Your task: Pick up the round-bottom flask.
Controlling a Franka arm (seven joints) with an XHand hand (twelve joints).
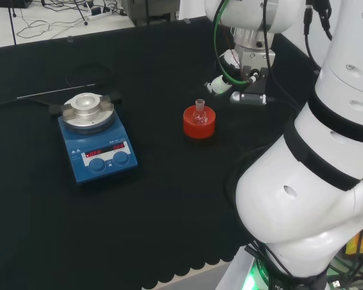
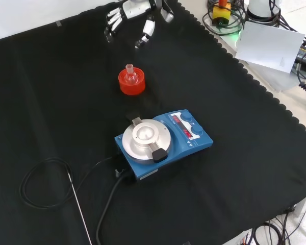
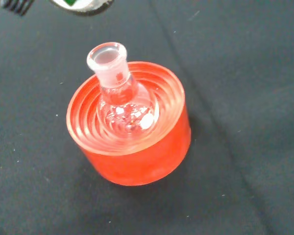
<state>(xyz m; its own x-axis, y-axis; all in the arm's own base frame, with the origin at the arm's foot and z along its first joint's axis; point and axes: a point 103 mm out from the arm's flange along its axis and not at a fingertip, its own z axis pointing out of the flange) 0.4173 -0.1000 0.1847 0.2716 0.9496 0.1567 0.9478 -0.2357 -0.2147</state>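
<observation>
My robot hand (image 2: pixel 135 18) sits at the top of the front view, fingers (image 2: pixel 112 21) spread and relaxed, nothing in it — well apart from the target. The round-bottom flask (image 3: pixel 121 100) stands upright in its red ribbed stand (image 3: pixel 137 156) mid-tabletop (image 2: pixel 234 127), neck up, clear glass, looks empty to me. Nearer the camera in the front view is the blue hotplate stirrer (image 2: pixel 163 143), with a thin metal rod (image 2: pixel 81 209) and a cable (image 2: pixel 41 178) off to its left. Progress as I judge it: nothing grasped yet — approach, closing round the flask and the lift all remain
</observation>
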